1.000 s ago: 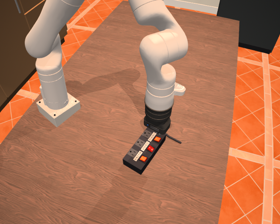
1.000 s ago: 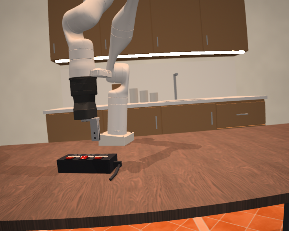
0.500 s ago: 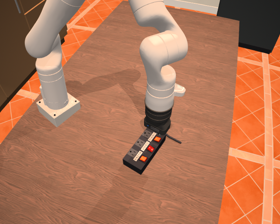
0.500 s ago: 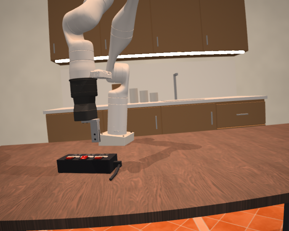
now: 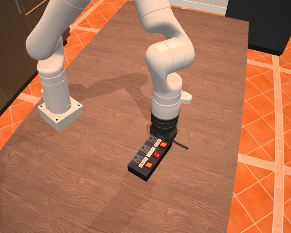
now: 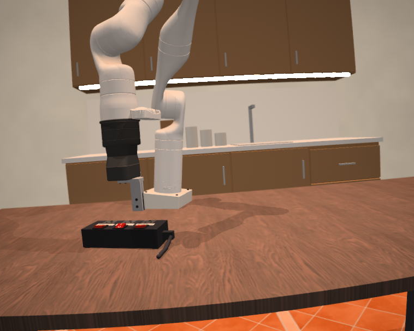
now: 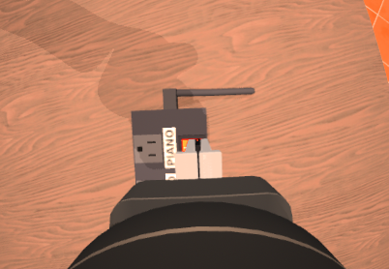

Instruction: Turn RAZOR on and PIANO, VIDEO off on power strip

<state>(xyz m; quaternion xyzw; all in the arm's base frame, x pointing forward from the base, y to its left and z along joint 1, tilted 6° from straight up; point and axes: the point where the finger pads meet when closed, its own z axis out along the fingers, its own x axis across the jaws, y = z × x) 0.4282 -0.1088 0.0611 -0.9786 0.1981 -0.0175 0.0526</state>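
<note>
The black power strip (image 5: pixel 150 156) lies flat and label side up on the wooden table, and also shows in the exterior view (image 6: pixel 124 234). Its RAZOR switch (image 5: pixel 148 164) and PIANO switch (image 5: pixel 163 144) are bright orange. The VIDEO switch (image 5: pixel 156 155) between them is darker red. My gripper (image 6: pixel 137 206) is shut and empty, pointing straight down. Its tips hang a little above the PIANO end of the strip. In the wrist view the closed fingers (image 7: pixel 198 163) cover most of the PIANO switch, beside the PIANO label (image 7: pixel 170 147).
The strip's black cable (image 5: pixel 181 145) sticks out from the PIANO end toward the table's right edge. The arm's base (image 5: pixel 60 112) stands on the table to the left. A kitchen counter with canisters (image 6: pixel 205 137) is far behind.
</note>
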